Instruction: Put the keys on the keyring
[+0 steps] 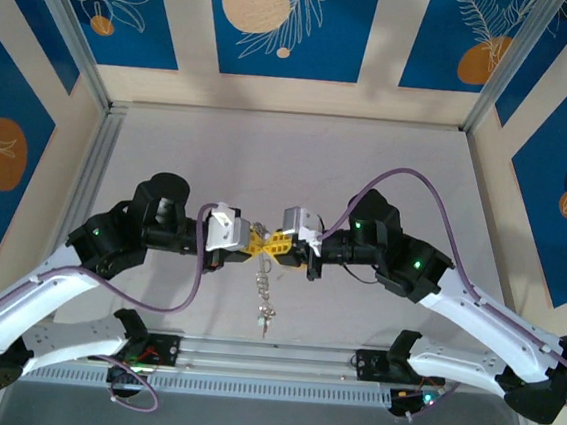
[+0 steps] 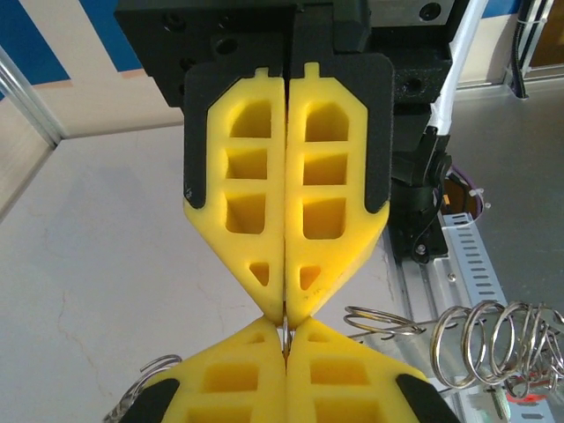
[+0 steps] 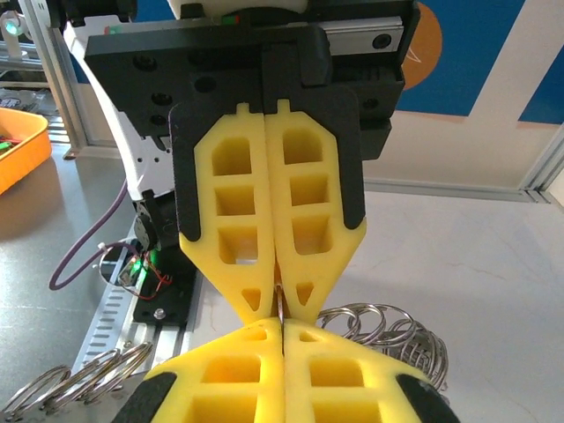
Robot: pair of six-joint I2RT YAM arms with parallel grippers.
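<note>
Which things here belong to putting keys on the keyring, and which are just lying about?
In the job: keyring, thin wire nipped in the left gripper; right gripper, opening; bunch of rings and keys.
Lying about: orange tray; slotted metal rail.

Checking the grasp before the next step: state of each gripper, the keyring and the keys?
Left gripper: jaws shut, pinching thin wire at the tips.
Right gripper: jaws opening on the same wire, tips meeting the left's.
Keyring: the pinched wire, held by the left.
Keys: strung in a line from the jaws; hanging or lying, unclear.
</note>
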